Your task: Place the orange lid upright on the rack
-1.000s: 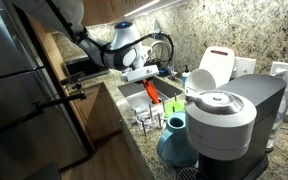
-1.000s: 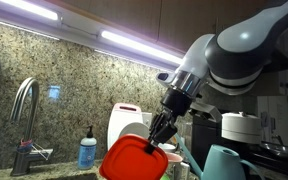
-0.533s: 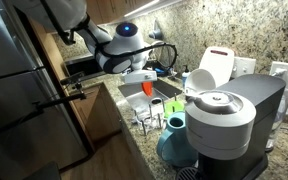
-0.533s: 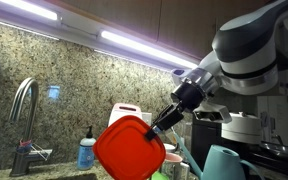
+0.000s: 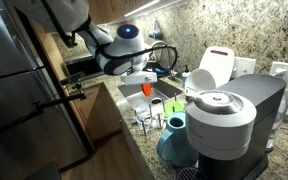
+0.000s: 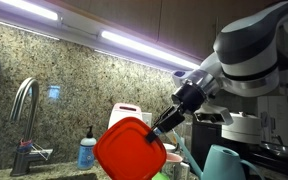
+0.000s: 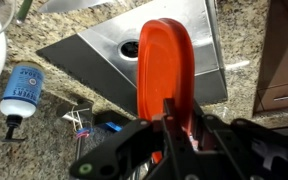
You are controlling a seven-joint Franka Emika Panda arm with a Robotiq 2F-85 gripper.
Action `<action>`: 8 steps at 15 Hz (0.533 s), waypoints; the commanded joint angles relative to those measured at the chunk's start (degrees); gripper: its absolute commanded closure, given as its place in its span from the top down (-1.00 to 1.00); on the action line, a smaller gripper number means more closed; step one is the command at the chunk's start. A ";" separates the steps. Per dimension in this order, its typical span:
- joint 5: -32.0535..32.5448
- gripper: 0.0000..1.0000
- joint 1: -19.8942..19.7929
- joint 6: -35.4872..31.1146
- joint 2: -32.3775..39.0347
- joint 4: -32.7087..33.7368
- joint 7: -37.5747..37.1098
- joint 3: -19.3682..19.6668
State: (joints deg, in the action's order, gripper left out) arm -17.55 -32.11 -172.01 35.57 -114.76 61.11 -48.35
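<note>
The gripper point(image 6: 165, 122) hangs above the counter, jaws drawn in tight on one edge of the orange lid point(image 6: 131, 150), which it carries on edge in the air. In the wrist view we look along the lid straight out from the fingers, the sink point(image 7: 99, 50) beyond it and a soap bottle point(image 7: 22, 88) off to one side. The rack point(image 5: 149, 118) sits lower than the tool, apart from the lid. By our reading, the pick-up is done and the lid is turned upright. Left to do: lower it between the prongs, release and pull away. No wire touches the lid yet.
</note>
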 commanded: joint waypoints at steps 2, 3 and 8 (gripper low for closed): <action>5.16 -0.91 5.18 -3.74 -2.62 -1.45 -6.81 6.58; 6.66 -0.91 6.84 -4.91 -2.88 -1.64 -8.50 8.87; 11.41 -0.91 9.81 -6.94 -1.51 -1.40 -16.44 13.46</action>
State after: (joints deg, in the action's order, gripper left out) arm -8.21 -23.07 -177.34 35.24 -114.82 49.55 -36.39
